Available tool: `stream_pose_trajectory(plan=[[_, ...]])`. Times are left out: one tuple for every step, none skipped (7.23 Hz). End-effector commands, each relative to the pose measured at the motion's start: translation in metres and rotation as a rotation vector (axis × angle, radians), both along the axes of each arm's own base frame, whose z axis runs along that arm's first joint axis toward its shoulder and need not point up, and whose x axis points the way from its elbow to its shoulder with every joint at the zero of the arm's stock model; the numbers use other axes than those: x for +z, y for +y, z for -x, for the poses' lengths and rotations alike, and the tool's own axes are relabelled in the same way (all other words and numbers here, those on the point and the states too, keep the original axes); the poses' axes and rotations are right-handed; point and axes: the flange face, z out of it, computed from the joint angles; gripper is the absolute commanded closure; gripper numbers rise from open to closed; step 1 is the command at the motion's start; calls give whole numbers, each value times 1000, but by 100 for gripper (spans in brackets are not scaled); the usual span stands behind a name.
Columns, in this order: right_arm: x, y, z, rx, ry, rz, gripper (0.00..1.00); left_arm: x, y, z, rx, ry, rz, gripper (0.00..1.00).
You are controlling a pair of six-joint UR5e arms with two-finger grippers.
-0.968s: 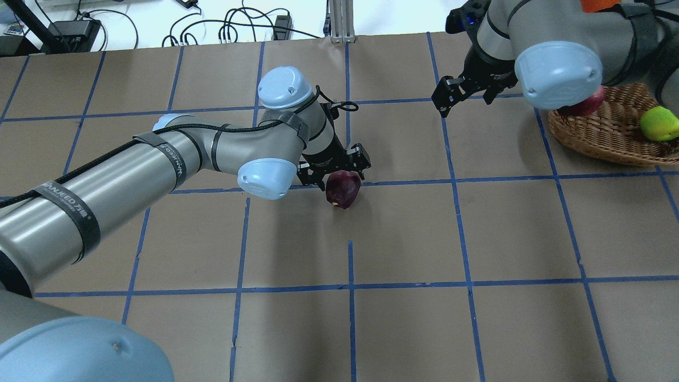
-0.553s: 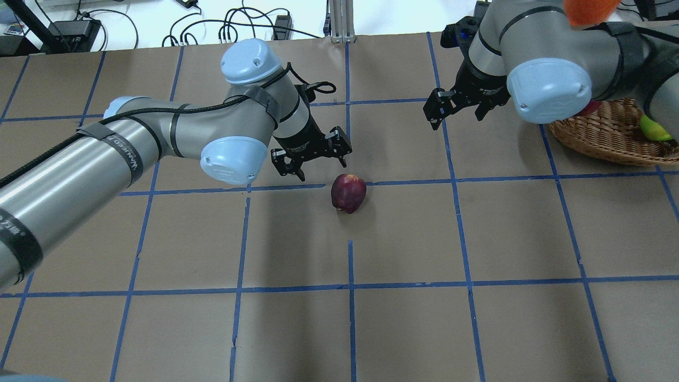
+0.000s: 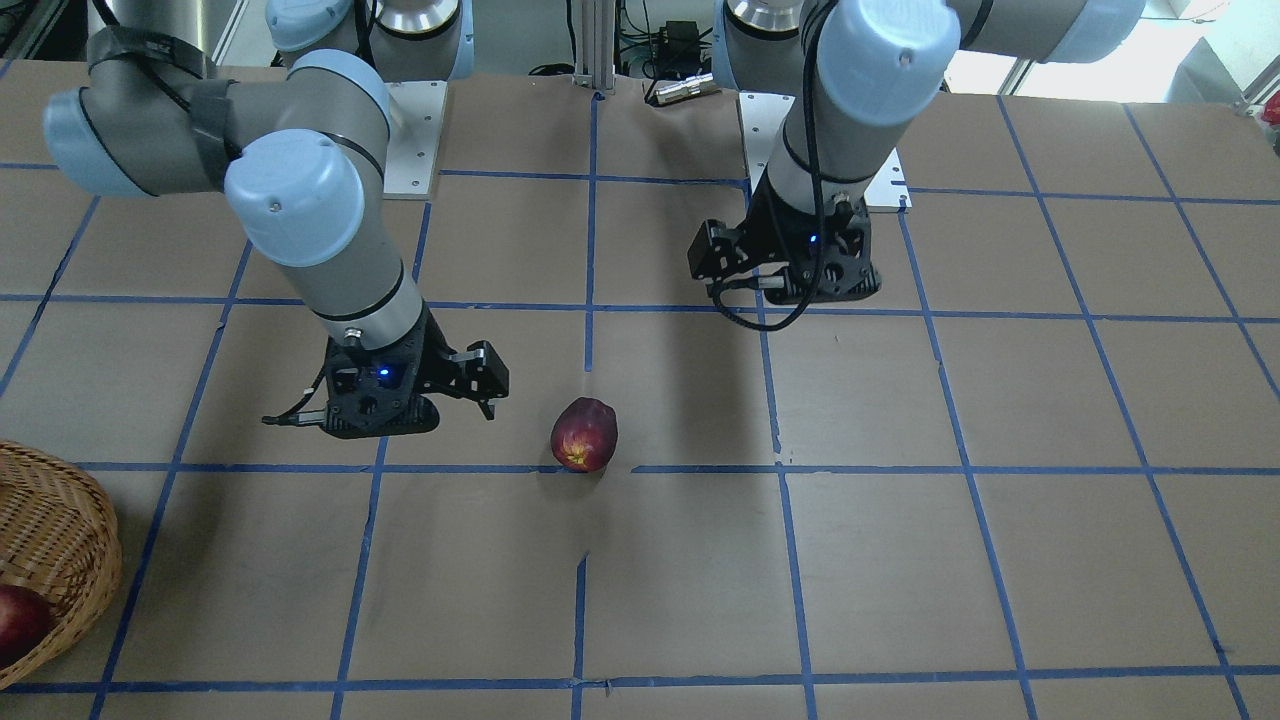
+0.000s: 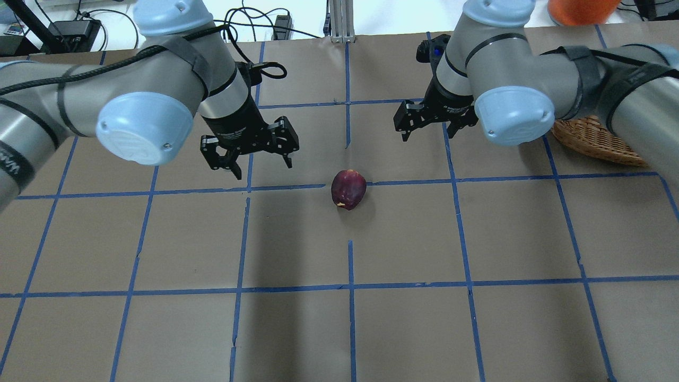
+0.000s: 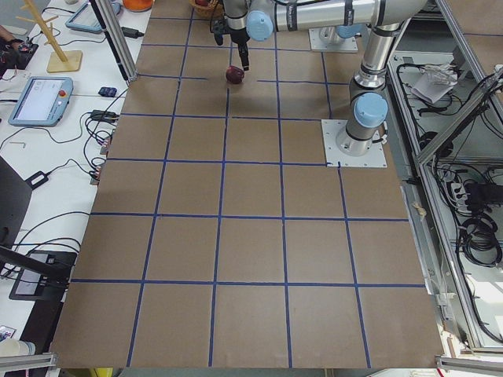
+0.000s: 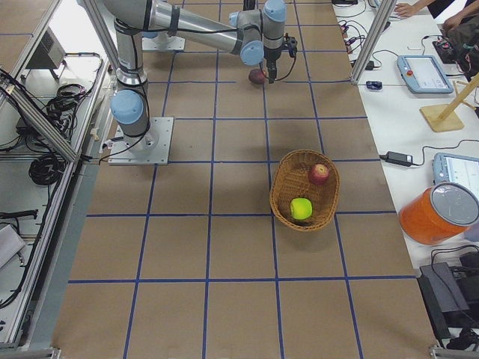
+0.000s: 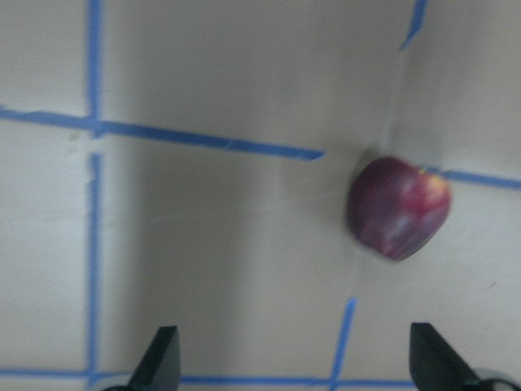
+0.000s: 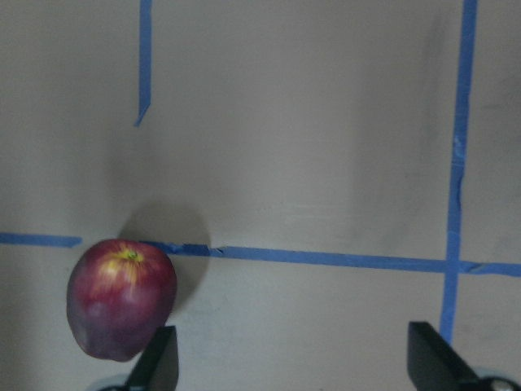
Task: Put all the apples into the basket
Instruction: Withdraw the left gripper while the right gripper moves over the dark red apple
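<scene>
- Left pincer [image 4: 261, 160]: we record it hanging above the desk [image 4: 477, 239], pointed downward. Its jaws are spread wide and nothing is in them. In its wrist view the two fingertips [image 7: 161, 357] sit at the lower corners with only bare desk between them.
- Right pincer [image 4: 429, 127]: we record it also hanging above the desk and pointed downward. Its jaws are spread wide with nothing held, and its wrist view shows the same wide gap over bare surface.
- Dark red apple [image 4: 348, 189], with a yellowish patch near the stem: we find it lying on the desk, touching a blue tape line [image 4: 297, 187]. It sits between the two pincers, apart from both and well apart from the basket. It appears in both wrist views, off to one side of each gap and not between the fingertips.
- Basket [image 6: 281, 173], round and of light brown wicker: we list it standing on the desk at the robot's right. In the overhead view the right arm hides most of it.
- Red apple [image 6: 319, 173]: we list it inside the basket, close to the rim.
- Yellow-green apple [image 6: 301, 208]: we list it inside the basket, near the red one but not touching it.
- Desk: brown surface marked into squares by blue tape.
</scene>
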Motion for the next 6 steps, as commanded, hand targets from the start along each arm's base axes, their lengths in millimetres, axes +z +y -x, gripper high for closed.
stream_pose_trajectory(plan=[[-31,10,-48,-44,-33,58,0,55,31,-17,-36,-50,73,0],[-37,9,-62,-114,-41,46,0,60,27,-32,-97,-44,90,0],[-52,12,-76,-121,-46,49,0,73,15,-55,-115,-26,162,0],[-61,19,-95,-108,-48,40,0,78,7,-69,-74,24,189,0],[-79,19,-110,-124,-58,50,0,81,3,-71,-52,62,196,0],[-102,17,-120,-138,-55,68,0,81,4,-68,-59,63,186,0]])
